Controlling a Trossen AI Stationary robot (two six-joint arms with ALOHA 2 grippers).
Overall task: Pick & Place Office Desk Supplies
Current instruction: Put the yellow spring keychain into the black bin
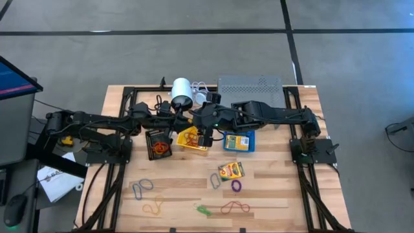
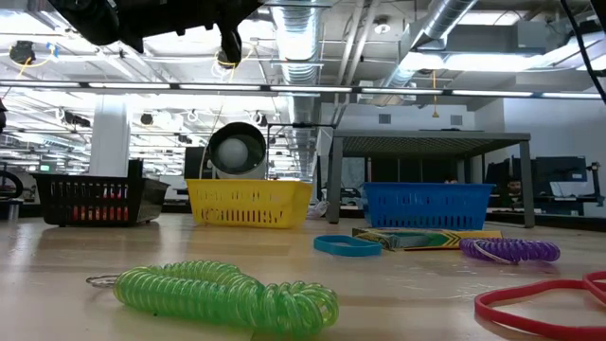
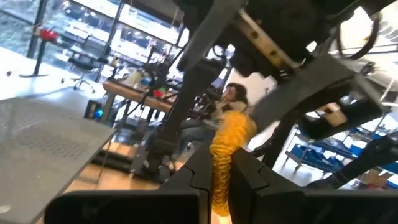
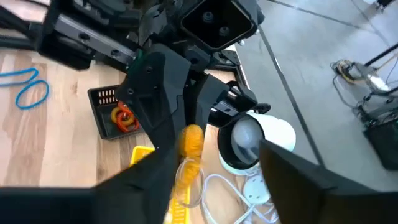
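A yellow spiral coil (image 3: 225,149) is up in the air over the yellow basket (image 1: 192,139), with my left gripper (image 3: 221,180) shut on it. My left arm reaches in from the table's left. My right gripper (image 4: 217,180) comes from the table's right and stands open. Its fingers are wide apart on either side of the yellow coil (image 4: 188,155). On the table lie a crayon box (image 1: 231,170), a purple coil (image 1: 236,186), a green coil (image 1: 204,210) and coloured rubber bands (image 1: 142,188). My left gripper pinches the yellow coil between its two fingers (image 3: 198,180), one on each side of the coil's turns (image 3: 222,171). The fingers come in about level from the table's left. The coil runs on past the fingertips and is lifted clear of the table and the baskets.
A black basket (image 1: 158,144) with orange coils stands left of the yellow one, and a blue basket (image 1: 239,141) with a crayon box right of it. Behind them are a white cylinder (image 1: 181,92) with a cable and a grey perforated rack (image 1: 251,85).
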